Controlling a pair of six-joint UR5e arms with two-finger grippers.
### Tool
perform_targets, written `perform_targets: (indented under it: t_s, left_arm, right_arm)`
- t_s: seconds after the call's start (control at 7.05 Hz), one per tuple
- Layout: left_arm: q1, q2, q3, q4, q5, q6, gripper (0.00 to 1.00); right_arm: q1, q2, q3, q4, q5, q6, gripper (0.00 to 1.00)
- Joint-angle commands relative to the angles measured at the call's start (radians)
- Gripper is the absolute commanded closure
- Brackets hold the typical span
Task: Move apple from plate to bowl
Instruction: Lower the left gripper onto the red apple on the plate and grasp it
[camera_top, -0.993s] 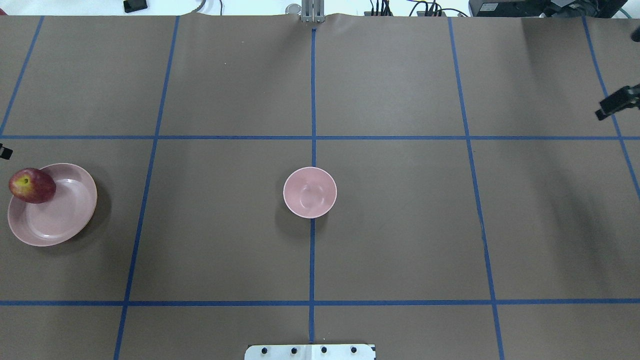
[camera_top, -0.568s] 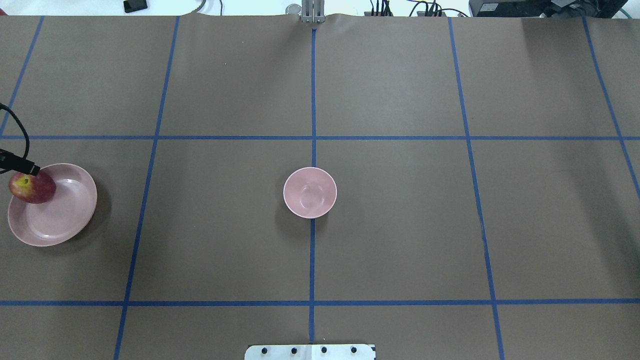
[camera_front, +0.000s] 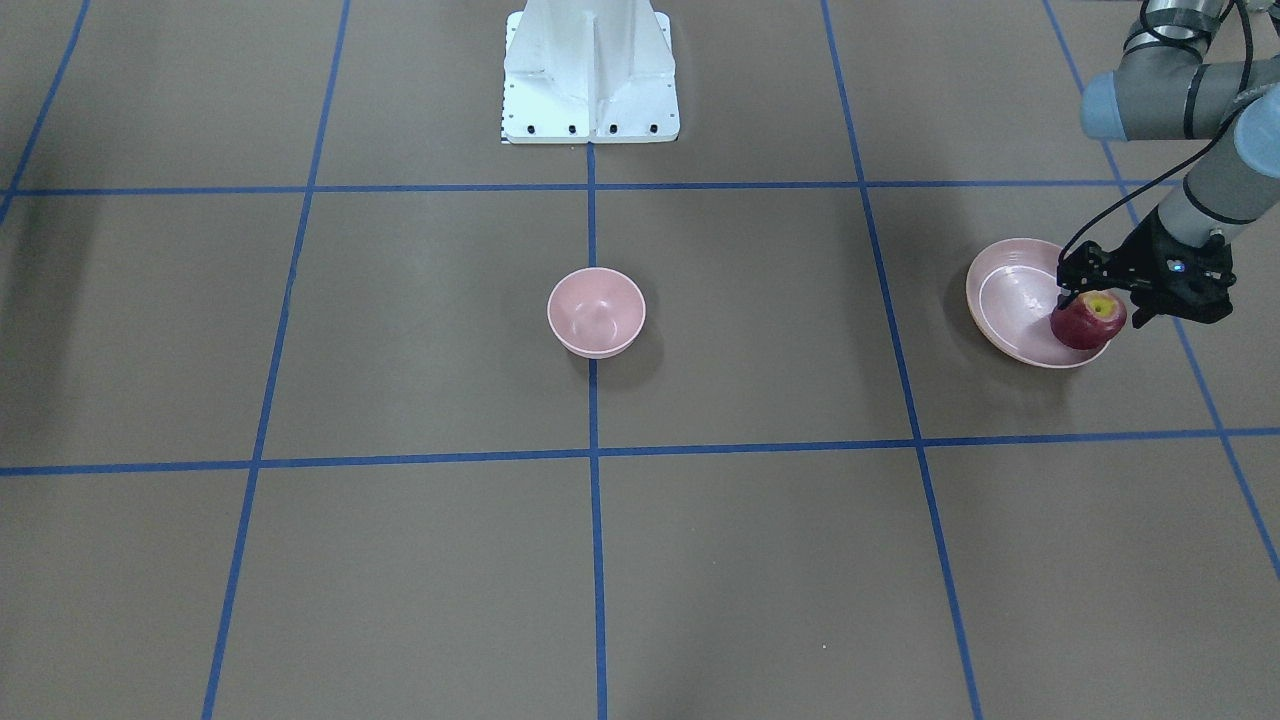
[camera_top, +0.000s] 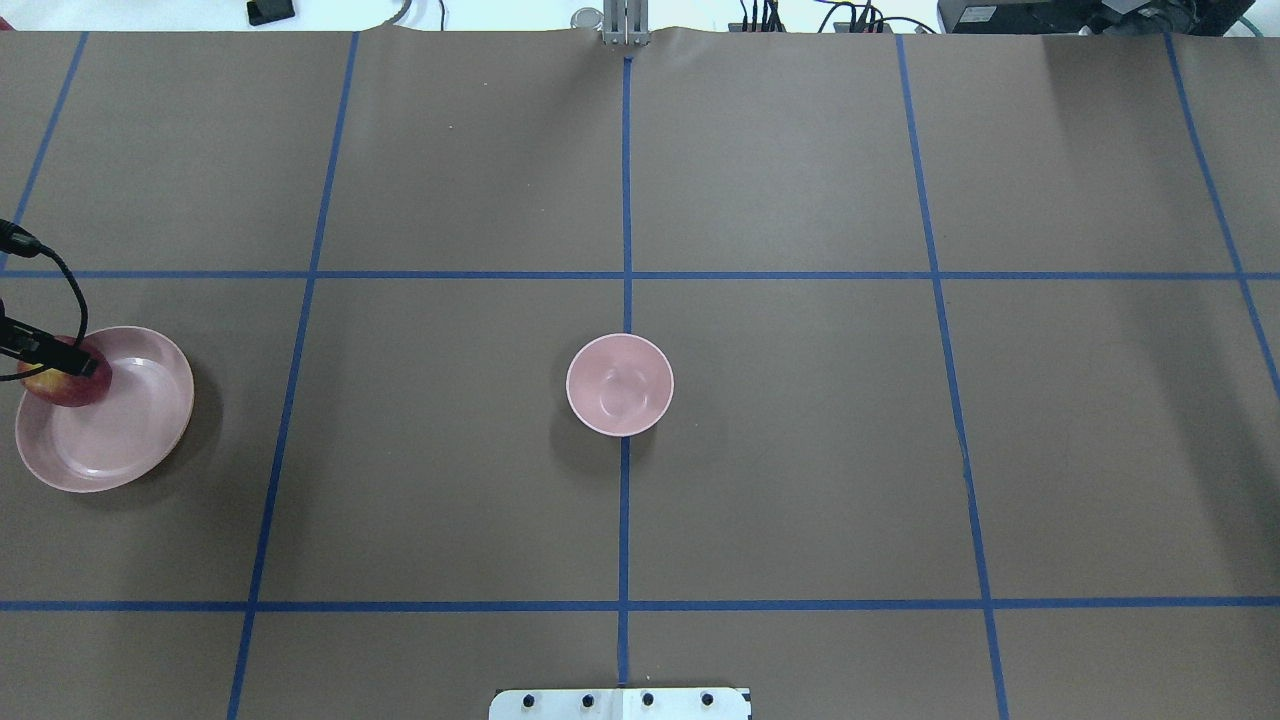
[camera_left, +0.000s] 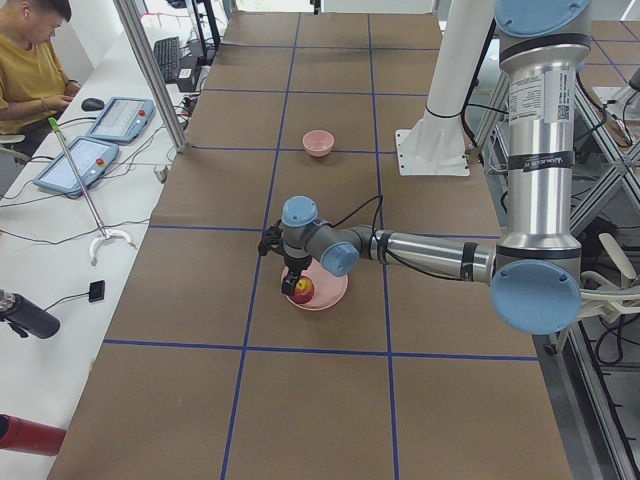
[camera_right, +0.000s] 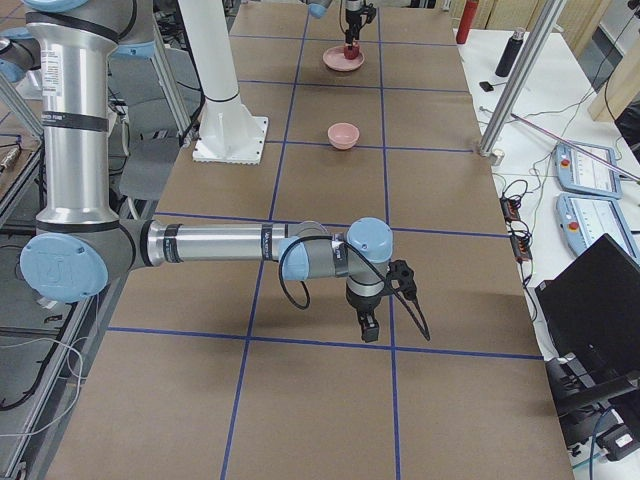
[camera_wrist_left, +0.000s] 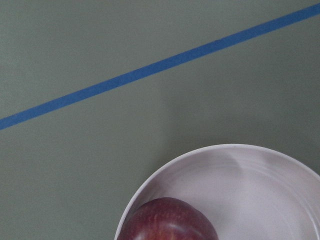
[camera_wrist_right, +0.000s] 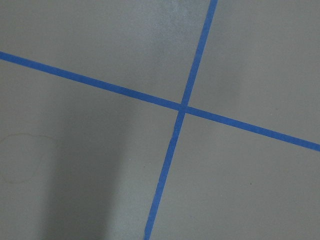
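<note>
So the left gripper (camera_front: 1100, 303) hangs right over the small round dark red apple (camera_front: 1088, 322), fingers pointing down and spread apart with one on each side of the fruit. I can't see any squeeze, so I'd call it unclenched, holding nothing. That's the whole deal for the coming move: the apple is straight below, between the fingers, so it looks like a case of lower a touch and close. The apple is pretty much round, so there's no real long axis, and its yellow-green stem dimple tips up toward the operators' side. It sits on the wide shallow pale pink plate (camera_front: 1005, 300), on the part farthest from the robot's base. From the gripper, the small deep pale pink bowl (camera_front: 596, 312) is well off toward the robot's right, empty. The left arm is clearly the nearer one. The right gripper (camera_right: 368, 325) hangs way beyond the bowl over bare brown table, and it's spread. Writing-wise, there's nothing on the dishes, and the white label (camera_left: 530, 110) on the left arm's upright tube is too small to read.
</note>
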Motion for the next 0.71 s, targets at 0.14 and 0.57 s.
perform_targets:
  t_s: [0.14,0.57]
  left_arm:
    - [0.007,-0.007,0.049,-0.007,-0.001,0.002,0.01]
    - [0.022,-0.007,0.055,-0.023,-0.009,-0.005,0.02]
  right_arm:
    - [-0.001,0.005,-0.007,-0.003,-0.001,0.004,0.0]
    - [-0.001,0.005,-0.017,0.004,-0.001,0.005,0.0]
